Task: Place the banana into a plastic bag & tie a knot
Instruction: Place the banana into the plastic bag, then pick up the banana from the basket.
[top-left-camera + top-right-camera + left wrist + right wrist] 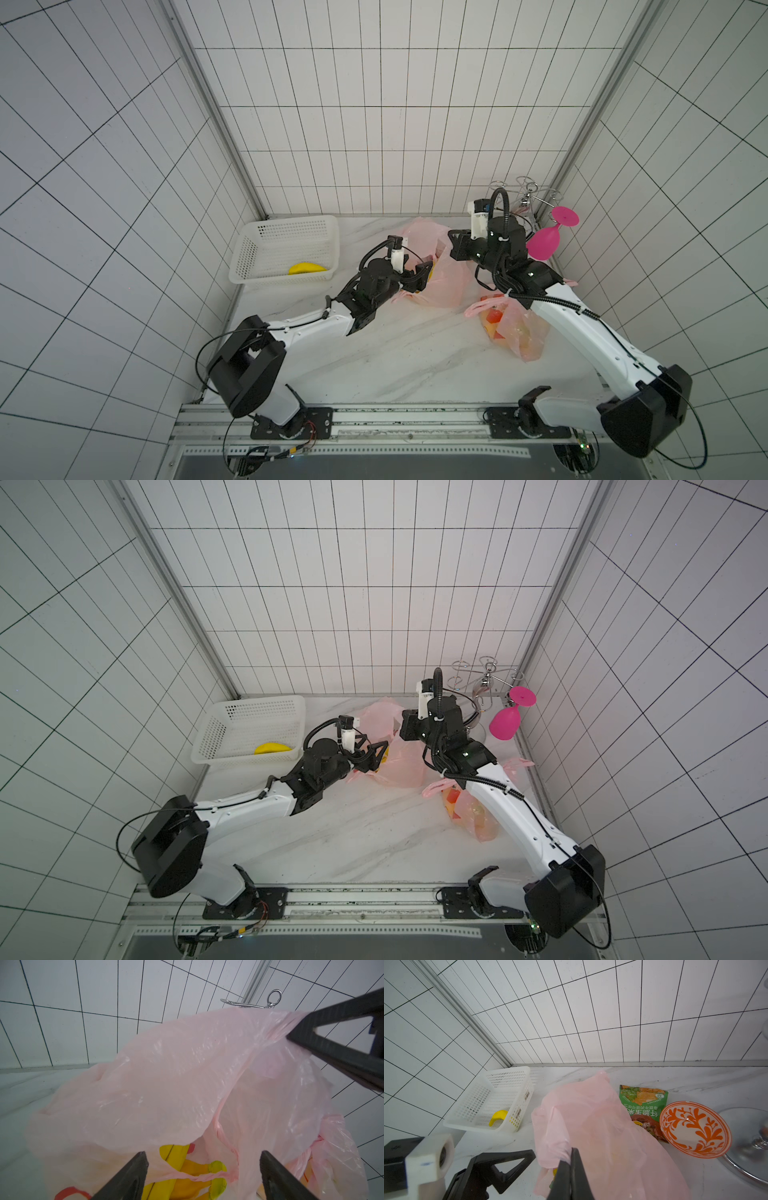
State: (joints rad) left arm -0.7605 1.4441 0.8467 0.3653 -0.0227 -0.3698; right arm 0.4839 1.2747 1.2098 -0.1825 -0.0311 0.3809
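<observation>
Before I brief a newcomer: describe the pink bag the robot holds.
On the white marble table, look beside the white perforated plastic basket. The translucent pink plastic bag there is pinched by the right gripper; the other pink bag lies unheld under the right arm.

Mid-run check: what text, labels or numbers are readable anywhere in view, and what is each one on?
"3.0": in a small round badge on the green snack packet, seen upside down.
Large white Chinese characters on the same packet: upside down and partly hidden by the pink bag, so I cannot read them reliably.
Barcode stickers on the white basket: too small to read.
Nothing else is legible.
</observation>
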